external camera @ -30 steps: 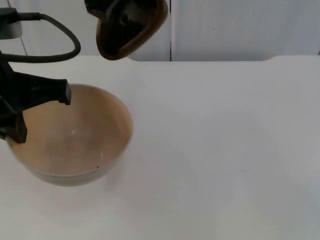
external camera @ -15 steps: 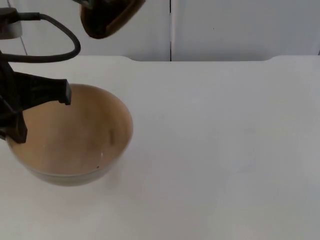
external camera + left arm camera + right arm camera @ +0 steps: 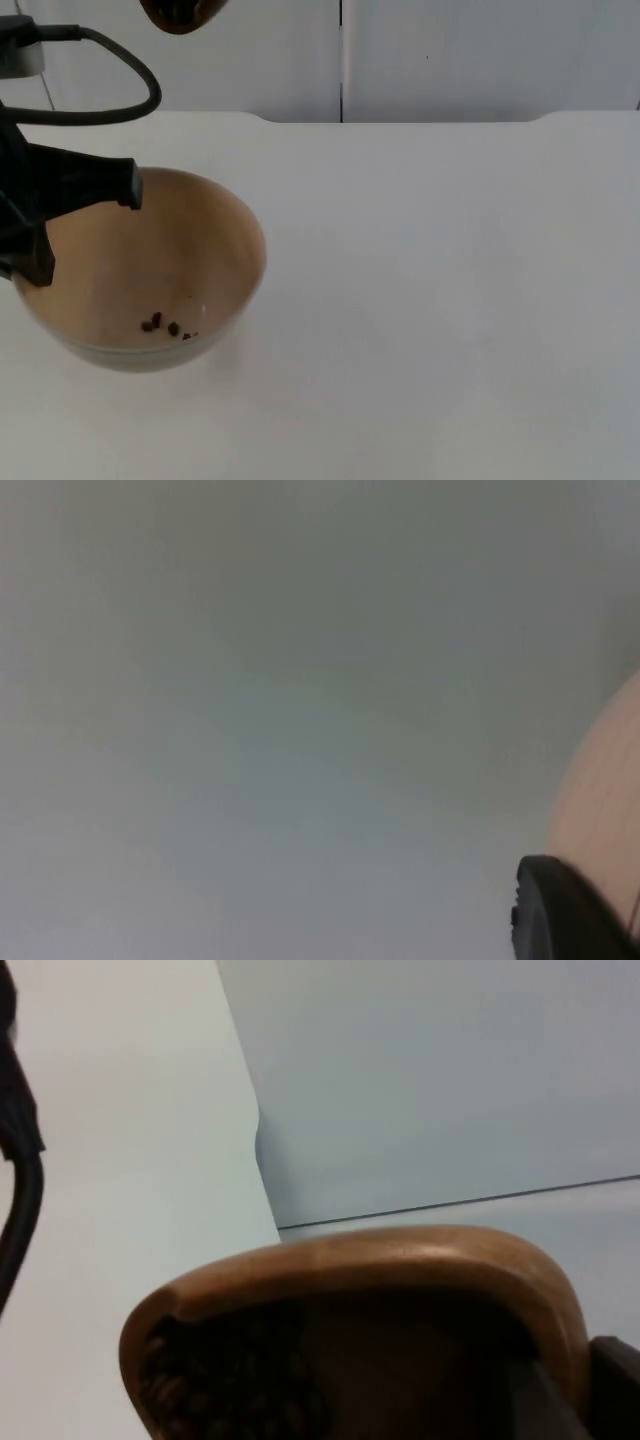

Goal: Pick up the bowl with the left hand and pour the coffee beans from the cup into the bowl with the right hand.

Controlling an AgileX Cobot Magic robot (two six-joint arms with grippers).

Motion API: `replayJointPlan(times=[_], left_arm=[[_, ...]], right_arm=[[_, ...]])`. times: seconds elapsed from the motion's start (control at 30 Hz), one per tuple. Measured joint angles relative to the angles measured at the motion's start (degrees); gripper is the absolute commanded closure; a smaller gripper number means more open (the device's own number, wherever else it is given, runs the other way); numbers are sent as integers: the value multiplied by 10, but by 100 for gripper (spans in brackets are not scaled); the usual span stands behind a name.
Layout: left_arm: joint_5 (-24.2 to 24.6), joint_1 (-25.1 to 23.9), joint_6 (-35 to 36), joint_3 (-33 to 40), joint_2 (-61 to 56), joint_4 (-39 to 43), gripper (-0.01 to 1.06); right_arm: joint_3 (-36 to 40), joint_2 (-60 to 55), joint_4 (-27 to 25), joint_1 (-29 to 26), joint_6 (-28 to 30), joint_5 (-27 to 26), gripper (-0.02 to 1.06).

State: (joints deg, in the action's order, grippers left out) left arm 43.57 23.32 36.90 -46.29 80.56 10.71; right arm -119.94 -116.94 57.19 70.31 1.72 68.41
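Observation:
A tan bowl (image 3: pixel 140 270) is held off the white table at the left, with my left gripper (image 3: pixel 62 215) shut on its left rim. A few coffee beans (image 3: pixel 160 325) lie in the bowl's bottom. The bowl's outer wall (image 3: pixel 600 780) stands beside a black fingertip (image 3: pixel 560 915) in the left wrist view. The brown cup (image 3: pixel 180 12) hangs high above and behind the bowl, cut off by the picture's edge. In the right wrist view the cup (image 3: pixel 380 1280) is tipped, with beans (image 3: pixel 220 1385) heaped at its lip. My right gripper is shut on it, one fingertip (image 3: pixel 615 1385) at its side.
The white table (image 3: pixel 450 300) stretches open to the right of the bowl. The grey partition wall (image 3: pixel 480 60) closes the far edge.
The cup has moved up and to the left, almost out of the top view. A few beans have dropped into the bowl. The left arm and bowl have stayed still.

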Motion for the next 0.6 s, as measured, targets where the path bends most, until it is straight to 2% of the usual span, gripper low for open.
replayJointPlan(times=[0.2, 0.33, 0.6], left_arm=[[-1, 0, 0, 0, 0, 0, 105], [-2, 0, 0, 0, 0, 0, 105], [-3, 0, 0, 0, 0, -2, 105]], right_arm=[[0, 0, 13, 10, 10, 0, 104], [0, 0, 52, 22, 13, 0, 104], [0, 0, 60, 26, 31, 1, 104]])
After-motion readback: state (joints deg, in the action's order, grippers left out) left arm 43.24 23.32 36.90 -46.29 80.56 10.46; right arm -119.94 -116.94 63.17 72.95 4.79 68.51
